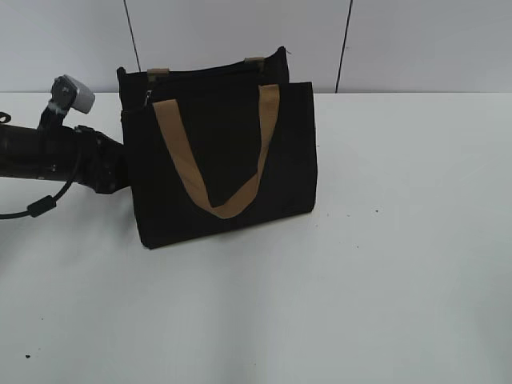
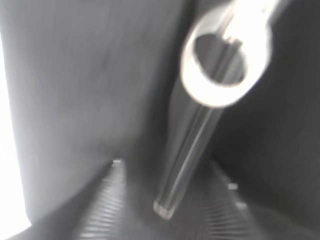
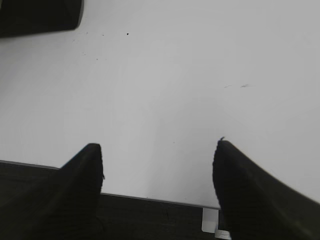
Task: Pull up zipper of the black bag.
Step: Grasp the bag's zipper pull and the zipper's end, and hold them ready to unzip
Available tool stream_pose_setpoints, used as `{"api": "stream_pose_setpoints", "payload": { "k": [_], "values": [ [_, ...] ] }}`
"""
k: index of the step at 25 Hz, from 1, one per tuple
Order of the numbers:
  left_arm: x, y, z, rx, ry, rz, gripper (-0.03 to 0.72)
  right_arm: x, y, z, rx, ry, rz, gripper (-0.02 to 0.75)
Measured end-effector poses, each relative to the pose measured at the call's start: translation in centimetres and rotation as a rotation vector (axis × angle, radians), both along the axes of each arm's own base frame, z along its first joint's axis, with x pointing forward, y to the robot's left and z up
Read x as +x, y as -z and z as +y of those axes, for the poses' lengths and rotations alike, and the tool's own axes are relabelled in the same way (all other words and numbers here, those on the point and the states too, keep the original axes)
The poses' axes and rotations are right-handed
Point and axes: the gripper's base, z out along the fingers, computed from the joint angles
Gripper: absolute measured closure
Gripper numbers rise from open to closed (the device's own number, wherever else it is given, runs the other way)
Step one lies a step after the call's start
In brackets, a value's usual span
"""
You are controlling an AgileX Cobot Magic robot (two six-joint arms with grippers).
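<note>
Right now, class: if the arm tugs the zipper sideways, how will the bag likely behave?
The bag is soft fabric standing upright on the table, so it would probably lean or slide rather than resist. Its strap hangs limp, suggesting floppy walls. The zipper, a small metal ring pull, looks stiff but possibly slippery.

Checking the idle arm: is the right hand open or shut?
Open: the right hand shows bare white table between its separated fingers.

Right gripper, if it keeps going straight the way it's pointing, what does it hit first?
Probably the table top. The open right gripper points over bare white table; the black bag sits off to the upper left, outside its line. Depth is unclear.
</note>
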Motion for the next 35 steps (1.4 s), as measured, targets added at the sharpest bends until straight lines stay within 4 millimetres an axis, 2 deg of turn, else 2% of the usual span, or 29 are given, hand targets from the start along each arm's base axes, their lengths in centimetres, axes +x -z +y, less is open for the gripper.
{"api": "stream_pose_setpoints", "payload": {
  "k": [5,12,16,21,28,32,35],
  "values": [
    [0.0,0.8,0.0,0.002,0.0,0.021,0.441,0.0,0.0,0.0,0.0,0.0,0.0,0.213],
    [0.0,0.0,0.0,0.003,0.0,-0.002,0.641,0.0,0.0,0.0,0.001,0.001,0.0,0.213],
    [0.0,-2.6,0.2,0.023,-0.017,-0.074,0.65,0.2,-0.3,0.0,0.005,-0.002,0.006,0.213],
    [-0.2,-5.3,0.4,0.044,-0.045,-0.144,0.65,1.4,-3.2,0.2,-0.026,-0.033,0.011,0.213],
    [-0.3,-5.8,0.4,0.041,-0.057,-0.133,0.651,6.1,-9.0,1.5,-0.038,-0.2,0.03,0.213],
    [-0.4,-5.8,0.4,0.045,-0.055,-0.131,0.651,10.1,-11.5,2.6,-0.049,-0.353,0.059,0.213],
    [-0.4,-5.8,0.4,0.046,-0.053,-0.131,0.651,14.3,-12.6,3.6,-0.04,-0.451,0.112,0.233]
  ]
}}
